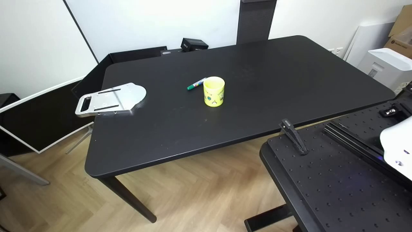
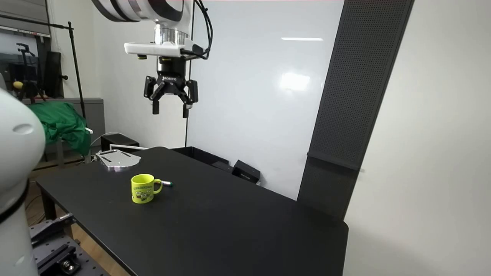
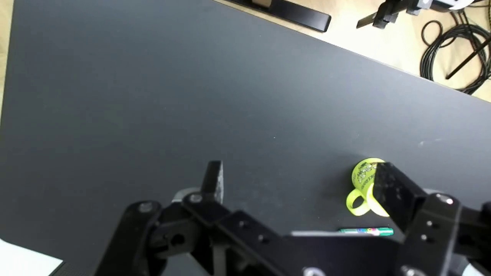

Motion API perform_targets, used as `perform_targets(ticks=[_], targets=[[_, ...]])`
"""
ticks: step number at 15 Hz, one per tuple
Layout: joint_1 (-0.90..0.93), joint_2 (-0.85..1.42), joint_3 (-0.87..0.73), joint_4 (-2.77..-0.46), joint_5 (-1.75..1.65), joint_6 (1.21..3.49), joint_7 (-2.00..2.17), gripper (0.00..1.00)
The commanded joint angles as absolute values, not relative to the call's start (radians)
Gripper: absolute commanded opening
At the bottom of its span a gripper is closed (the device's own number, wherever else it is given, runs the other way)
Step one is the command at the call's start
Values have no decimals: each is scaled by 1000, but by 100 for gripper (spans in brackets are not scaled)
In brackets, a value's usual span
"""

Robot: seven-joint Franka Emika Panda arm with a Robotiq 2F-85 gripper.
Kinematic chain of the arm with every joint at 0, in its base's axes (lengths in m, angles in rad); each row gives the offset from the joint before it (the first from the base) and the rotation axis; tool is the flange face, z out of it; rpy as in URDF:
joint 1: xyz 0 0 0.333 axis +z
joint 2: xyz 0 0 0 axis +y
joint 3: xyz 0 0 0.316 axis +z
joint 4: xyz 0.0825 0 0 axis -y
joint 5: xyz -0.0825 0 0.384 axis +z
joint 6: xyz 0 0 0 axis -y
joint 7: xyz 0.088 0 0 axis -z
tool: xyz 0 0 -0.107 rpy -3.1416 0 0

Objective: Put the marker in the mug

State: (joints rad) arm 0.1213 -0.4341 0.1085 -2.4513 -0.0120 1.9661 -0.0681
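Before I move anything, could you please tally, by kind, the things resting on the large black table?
Yellow mug: 1
Marker: 1
Flat silver plate: 1
Total: 3

Free air lies beneath the Robotiq gripper (image 2: pixel 170 111), its fingers (image 2: pixel 155 108) spread well above the black table (image 1: pixel 273 74). The yellow mug (image 1: pixel 214 95) stands upright, its mouth (image 1: pixel 214 83) reachable from above; its handle (image 2: pixel 160 189) juts out near the marker (image 1: pixel 196 83). In both exterior views the mug stands partly in front of the marker, obstructing a low pass; the wrist view shows bare table between them. A slotted metal plate (image 1: pixel 111 100) overhangs the table's edge, well apart.
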Motion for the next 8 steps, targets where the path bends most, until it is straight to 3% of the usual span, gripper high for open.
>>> perform_targets(ticks=[1, 8], targets=[[126, -398, 111, -2408, -96, 1995, -150, 100], [157, -291, 73, -2304, -192, 2014, -531, 100]])
